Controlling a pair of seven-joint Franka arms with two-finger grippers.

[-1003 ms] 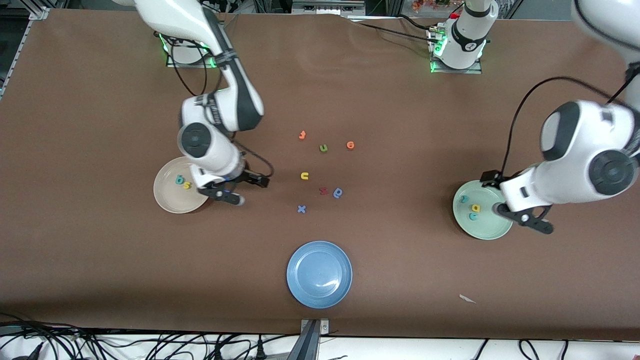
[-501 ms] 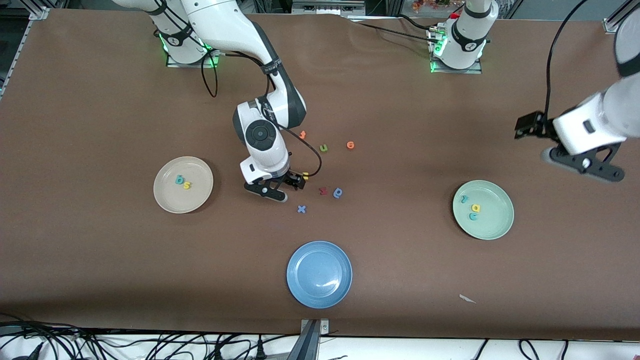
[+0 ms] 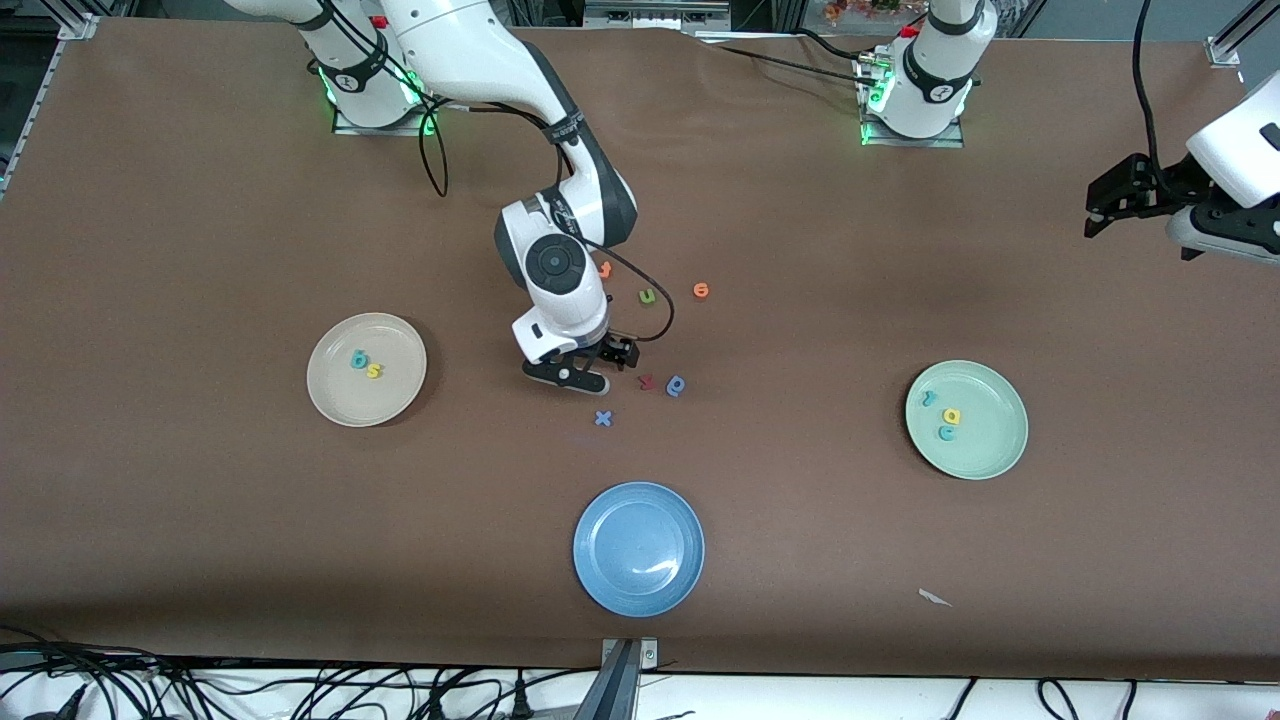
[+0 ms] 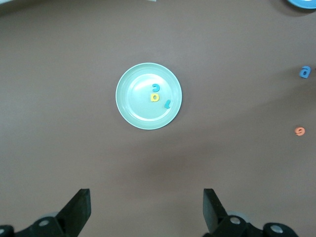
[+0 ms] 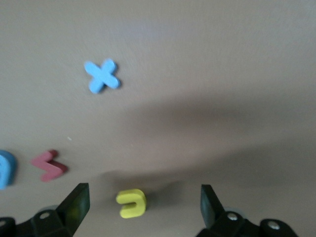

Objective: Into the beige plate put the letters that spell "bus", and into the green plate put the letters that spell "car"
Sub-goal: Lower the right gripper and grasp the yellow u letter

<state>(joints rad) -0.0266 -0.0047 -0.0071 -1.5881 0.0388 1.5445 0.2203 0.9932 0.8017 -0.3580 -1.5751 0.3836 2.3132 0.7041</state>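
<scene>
Just a small yellow "u" (image 5: 132, 203), flat.

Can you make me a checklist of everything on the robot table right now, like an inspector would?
Surface: brown table, a small white scrap near the front camera's edge.
Job's things: beige plate holds teal b and yellow s. Green plate holds teal r, yellow a, teal c. Yellow u lies on the table, not yet plated.
Clutter: blue plate, blue x, red letter, blue round letter, green u, two orange letters.
Grippers: right gripper open, over the yellow u. Left gripper open, waits high at its end.
Cables: black cables along both arms.
Surroundings: wire tangle below the table edge.
</scene>
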